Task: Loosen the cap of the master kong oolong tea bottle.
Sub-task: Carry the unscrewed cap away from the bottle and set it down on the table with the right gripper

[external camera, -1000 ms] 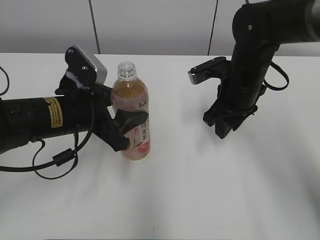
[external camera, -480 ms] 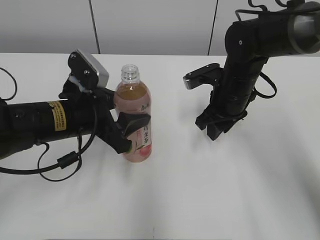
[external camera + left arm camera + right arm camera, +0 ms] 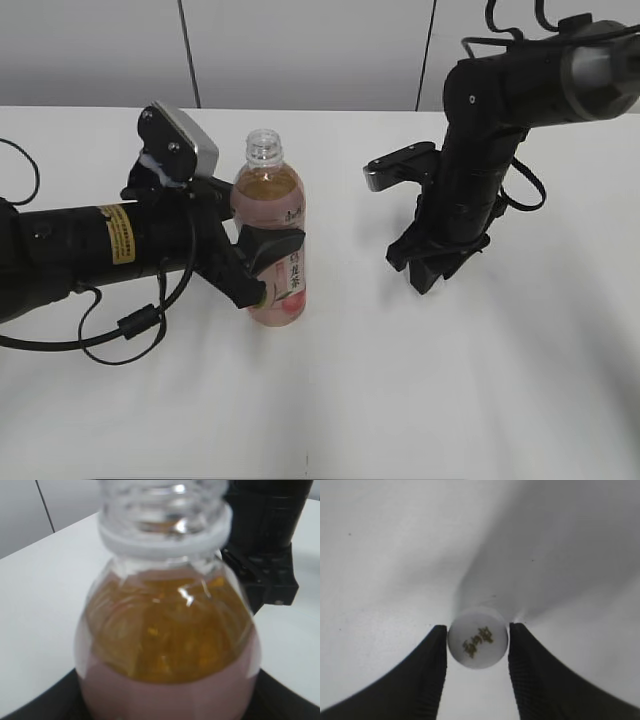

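The master kong oolong tea bottle (image 3: 268, 198) stands upright on the white table (image 3: 330, 400), and its threaded neck is bare, with no cap on it. My left gripper (image 3: 262, 268) is shut on the bottle's pink label. In the left wrist view the bottle (image 3: 167, 630) fills the frame and the gripper (image 3: 167, 705) shows only as dark edges at the bottom. My right gripper (image 3: 425, 275) is low over the table to the bottle's right. In the right wrist view the right gripper (image 3: 478, 641) is shut on the white cap (image 3: 478, 644), whose dark mark faces up. The cap is hidden in the exterior view.
Black cables (image 3: 125, 325) loop on the table under the left arm. A grey panelled wall (image 3: 300, 50) runs behind the table's far edge. White table surface lies between the bottle and the right gripper and towards the front.
The right arm has moved left and a little lower with the cap in its jaws. The left arm and the bottle have shifted slightly to the right.
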{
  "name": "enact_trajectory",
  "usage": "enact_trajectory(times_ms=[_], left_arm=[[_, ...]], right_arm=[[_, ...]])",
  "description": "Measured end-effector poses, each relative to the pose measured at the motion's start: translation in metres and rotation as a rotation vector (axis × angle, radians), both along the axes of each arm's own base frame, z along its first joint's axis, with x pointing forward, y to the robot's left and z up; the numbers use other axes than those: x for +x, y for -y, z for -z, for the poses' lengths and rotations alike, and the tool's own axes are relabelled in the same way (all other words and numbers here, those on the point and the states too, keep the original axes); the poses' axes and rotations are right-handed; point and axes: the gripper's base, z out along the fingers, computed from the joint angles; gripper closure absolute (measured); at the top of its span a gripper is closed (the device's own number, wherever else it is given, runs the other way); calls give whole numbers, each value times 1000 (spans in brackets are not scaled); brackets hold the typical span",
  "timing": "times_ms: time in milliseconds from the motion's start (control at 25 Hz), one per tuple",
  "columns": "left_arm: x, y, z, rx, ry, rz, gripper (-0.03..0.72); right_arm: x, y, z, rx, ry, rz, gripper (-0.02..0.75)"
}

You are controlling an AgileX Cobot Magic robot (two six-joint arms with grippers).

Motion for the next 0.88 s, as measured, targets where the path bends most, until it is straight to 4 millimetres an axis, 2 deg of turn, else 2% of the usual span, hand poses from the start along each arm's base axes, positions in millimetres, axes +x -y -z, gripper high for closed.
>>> enact_trajectory(times_ms=[80,240,320,480,640,880], left_arm=[[0,0,0,-1,0,0,268],[0,0,0,-1,0,0,268],[0,0,0,-1,0,0,268],[0,0,-1,-7,4,2,229],[-1,2,-15,-68,57,13,178],[-4,0,-26,-86,88,12,161]], right_arm=[[0,-1,1,6,-5,6,388],[0,-1,1,11,-7,10,195],[-1,-1,1,11,-11,10,148],[-1,-1,1,10,-16,10,142],[-1,-1,1,9,-17,10,142],[-2,0,1,5,-27,9,142]])
